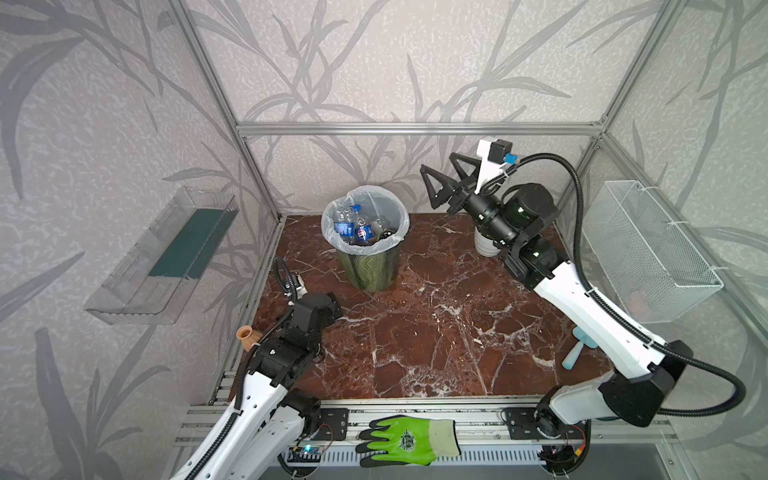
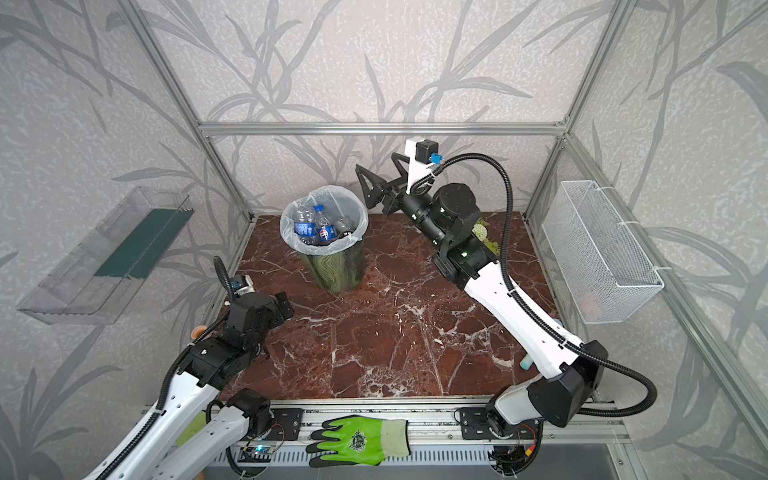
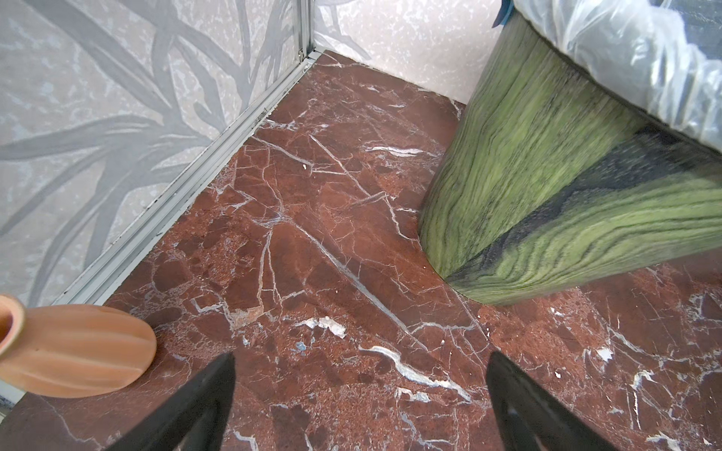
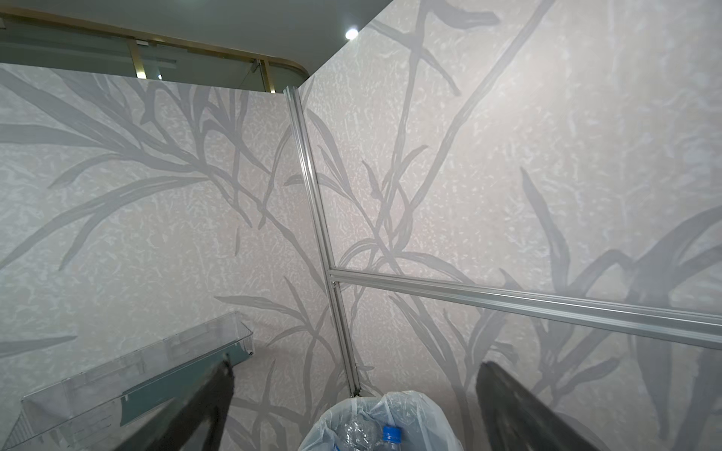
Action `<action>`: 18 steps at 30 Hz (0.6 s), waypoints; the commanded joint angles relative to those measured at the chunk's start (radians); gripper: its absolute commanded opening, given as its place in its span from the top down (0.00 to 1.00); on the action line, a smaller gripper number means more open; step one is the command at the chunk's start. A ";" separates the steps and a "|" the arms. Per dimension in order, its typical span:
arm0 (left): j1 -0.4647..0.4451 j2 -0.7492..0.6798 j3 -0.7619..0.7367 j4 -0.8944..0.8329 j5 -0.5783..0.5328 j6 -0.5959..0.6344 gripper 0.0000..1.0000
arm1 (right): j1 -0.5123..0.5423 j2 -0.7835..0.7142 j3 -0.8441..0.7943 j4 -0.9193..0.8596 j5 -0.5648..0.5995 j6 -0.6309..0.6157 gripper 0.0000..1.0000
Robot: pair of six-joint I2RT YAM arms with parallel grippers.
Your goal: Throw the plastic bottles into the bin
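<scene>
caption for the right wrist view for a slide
Open right gripper hovers near the lined bin, plastic bottles visible inside.

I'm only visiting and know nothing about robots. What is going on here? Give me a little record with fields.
Bin: dark green bin with white liner, upright at the back of the marble table
Bottles: several plastic bottles inside the bin; none seen on the table
Right arm: right gripper open, empty, raised beside the bin's rim
Left arm: left gripper open, empty, low over the table near a terracotta vase
Other: green glove on the front rail; wire basket on the side wall
</scene>
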 commanded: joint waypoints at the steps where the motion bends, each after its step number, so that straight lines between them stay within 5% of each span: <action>1: 0.006 0.014 0.025 0.012 -0.012 -0.008 0.01 | -0.048 0.006 -0.158 -0.006 0.041 0.027 0.03; 9: 0.008 0.032 -0.011 0.031 -0.068 -0.024 0.01 | -0.194 -0.198 -0.639 0.068 0.025 0.052 0.03; 18: 0.018 0.098 -0.066 0.104 -0.132 -0.020 0.01 | -0.295 -0.367 -1.020 -0.021 0.162 -0.282 0.01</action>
